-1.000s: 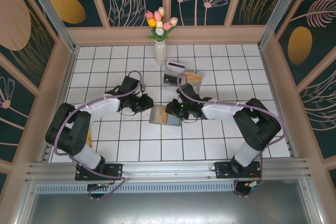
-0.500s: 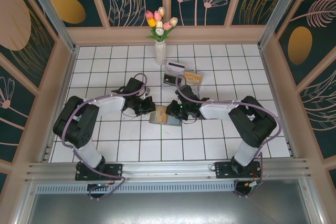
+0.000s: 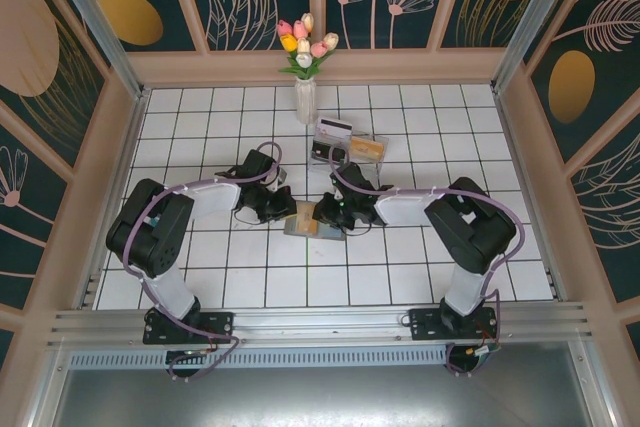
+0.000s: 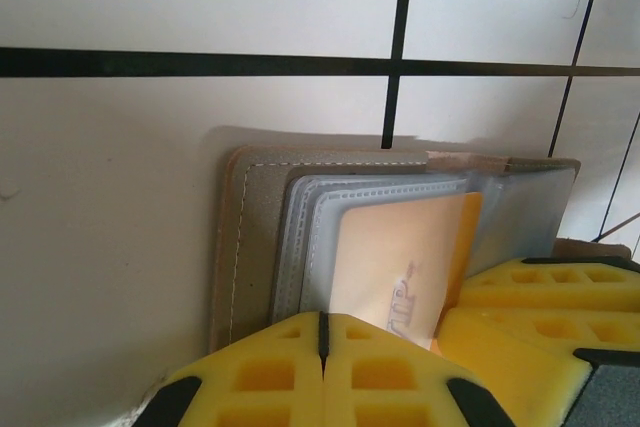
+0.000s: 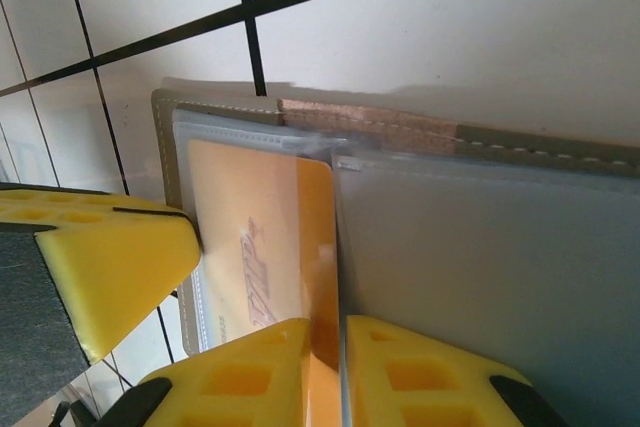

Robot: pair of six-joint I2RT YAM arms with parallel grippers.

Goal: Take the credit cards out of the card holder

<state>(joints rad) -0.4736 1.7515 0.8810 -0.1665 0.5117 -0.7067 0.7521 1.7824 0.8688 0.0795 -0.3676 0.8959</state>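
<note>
White tiled tabletop with black grid lines [image 3: 420, 267] is carrying a soft grey bifold card holder [image 4: 255, 247], lying open and flat. Left gripper [image 4: 322, 332] is sitting fully closed and empty at the holder's edge; right gripper [image 5: 338, 347] is closing at the edge of the holder's clear sleeve with a tan-orange plastic credit card [image 5: 250, 237] in it

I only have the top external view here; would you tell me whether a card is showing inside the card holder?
Observer: Yes. The left wrist view shows an orange card with dark lettering, tucked in a clear sleeve of the open card holder.
Operator: Thank you. How does the left pincer stand?
Observer: The left pincer is shut, its yellow pads meeting at the holder's near edge.
Operator: And the right one?
Observer: In the right wrist view the right pincer is almost closed, with a sleeve edge running into the slit. Whether it grips is unclear.
</note>
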